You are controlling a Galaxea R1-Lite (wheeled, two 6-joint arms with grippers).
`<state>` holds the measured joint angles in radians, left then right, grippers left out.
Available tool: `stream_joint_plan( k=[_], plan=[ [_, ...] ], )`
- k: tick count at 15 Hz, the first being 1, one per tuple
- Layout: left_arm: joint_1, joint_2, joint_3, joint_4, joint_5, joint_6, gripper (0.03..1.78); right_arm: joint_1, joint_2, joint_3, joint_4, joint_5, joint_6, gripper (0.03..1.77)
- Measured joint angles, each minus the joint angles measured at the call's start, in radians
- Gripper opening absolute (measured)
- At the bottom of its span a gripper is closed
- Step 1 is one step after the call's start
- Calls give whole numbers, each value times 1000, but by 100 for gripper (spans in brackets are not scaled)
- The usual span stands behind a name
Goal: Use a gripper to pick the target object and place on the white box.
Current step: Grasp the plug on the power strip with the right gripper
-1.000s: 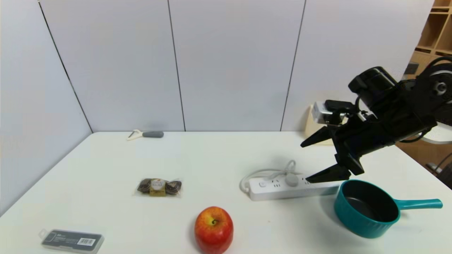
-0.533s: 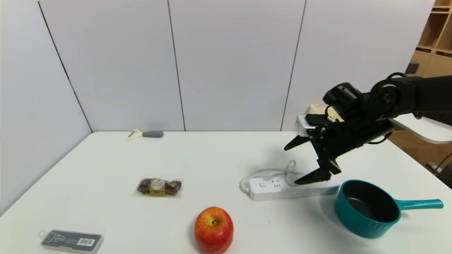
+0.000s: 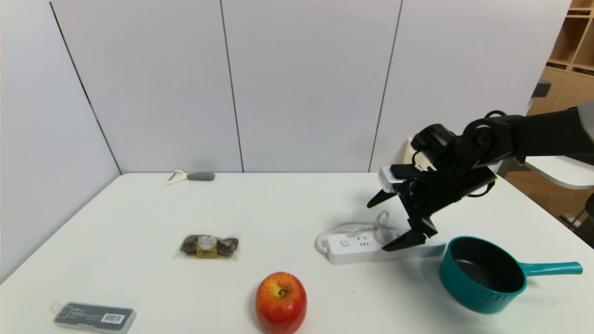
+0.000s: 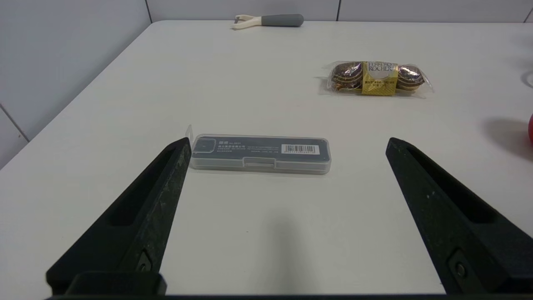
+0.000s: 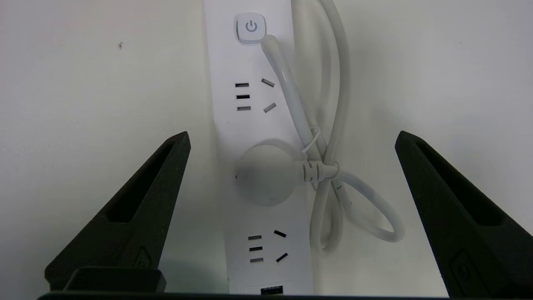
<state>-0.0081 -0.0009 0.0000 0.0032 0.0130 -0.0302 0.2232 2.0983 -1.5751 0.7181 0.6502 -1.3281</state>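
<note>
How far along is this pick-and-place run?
Nothing is placed yet. The power strip lies flat on the table. The right gripper hovers over it, jaws open astride. Left gripper idles, open. Remaining: grasp, lift, and carry to the white box.

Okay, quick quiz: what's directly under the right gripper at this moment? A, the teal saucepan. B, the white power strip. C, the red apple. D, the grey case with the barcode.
B: in the right wrist view the right gripper hangs open with the power strip and its cord lying between the two fingers.
</note>
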Motion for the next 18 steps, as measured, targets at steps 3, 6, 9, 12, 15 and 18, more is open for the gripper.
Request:
stream_joint_plan(
  k=[3,6,9,12,15,18],
  plan=[
    [0,0,0,0,0,0,169,0,26,-3,0,-4,-26,170],
    [0,0,0,0,0,0,169,0,48,-9,0,-7,-57,170],
    [0,0,0,0,0,0,169,5,57,-18,0,-68,-63,170],
    [0,0,0,0,0,0,169,10,60,-27,11,-75,-63,170],
    [0,0,0,0,0,0,169,21,59,-38,68,-76,-61,170],
    [0,0,0,0,-1,0,169,46,65,-51,88,-76,-51,170]
  ],
)
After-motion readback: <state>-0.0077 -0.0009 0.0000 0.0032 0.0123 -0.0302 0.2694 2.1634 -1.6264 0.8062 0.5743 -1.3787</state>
